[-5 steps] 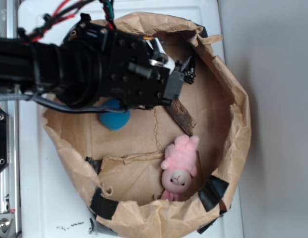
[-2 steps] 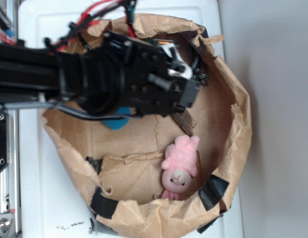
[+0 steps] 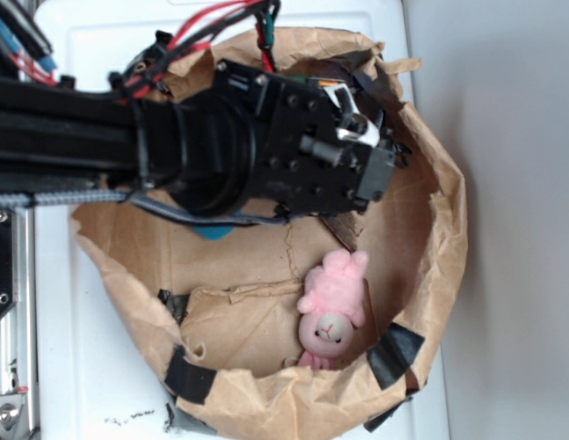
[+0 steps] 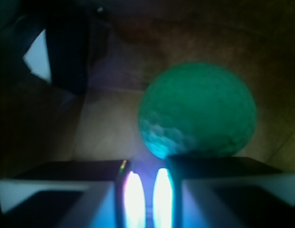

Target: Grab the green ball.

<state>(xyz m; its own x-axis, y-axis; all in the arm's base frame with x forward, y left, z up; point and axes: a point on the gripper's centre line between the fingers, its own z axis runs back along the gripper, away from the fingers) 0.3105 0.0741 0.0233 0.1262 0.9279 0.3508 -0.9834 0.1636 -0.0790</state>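
end effector [image 4: 145,190] now farther right, green ball [image 4: 198,111] ahead, round

Black arm reaches in from nine o'clock toward three, gripper [image 3: 380,151] at its tip; jaws nearly closed.

Crumpled brown paper bowl [image 3: 440,229] patched with black tape [image 3: 394,356], resting on a white surface [image 3: 92,385]. Inside, on the bowl's floor, a pink plush bunny [image 3: 332,307] lying below the jaws and apart from them. A sliver of a teal-blue ball [image 3: 211,232] showing down and to the left of the jaws. A dark brown flat scrap [image 3: 343,224] just beneath the jaws. Grey wall [image 3: 522,183] beyond the bowl at right.
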